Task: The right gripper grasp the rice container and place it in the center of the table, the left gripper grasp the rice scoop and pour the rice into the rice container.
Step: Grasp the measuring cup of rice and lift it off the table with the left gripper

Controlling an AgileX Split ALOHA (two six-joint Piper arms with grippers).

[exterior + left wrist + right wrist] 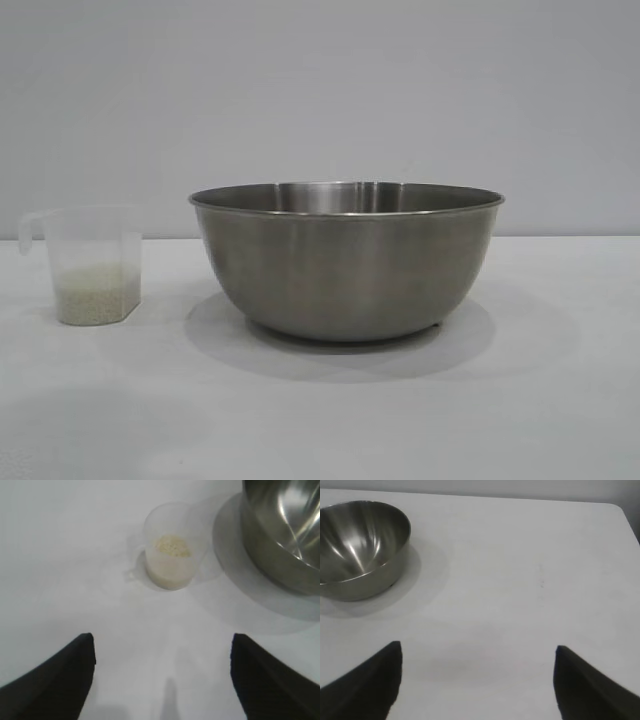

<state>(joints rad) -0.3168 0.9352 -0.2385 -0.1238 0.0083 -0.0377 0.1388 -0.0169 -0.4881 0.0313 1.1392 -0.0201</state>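
A: The left end effector (162, 675) hangs over the plain white flat worktop (560, 400), tilted downward, its two dark fingers (60, 680) spread wide with nothing between them. Ahead of it stands the small translucent clear plastic scoop (170, 550) with a loop handle, upright, a pale cream bed of rice (172, 546) in its bottom.

B: And the other?

A: The right end effector (477, 680) also points down at the worktop, fingers wide apart and empty. The large round brushed-steel rice container (357, 550) sits off to one side ahead of it, well apart from the fingers.

B: How do the two vessels stand?

A: In the exterior view the rice container (345, 260) sits mid-worktop and the scoop (92, 265) to its left, near but not touching. Bare worktop lies between the left fingers and the scoop, and a broad open stretch runs to the worktop's far edge (520, 499) in the right wrist view.
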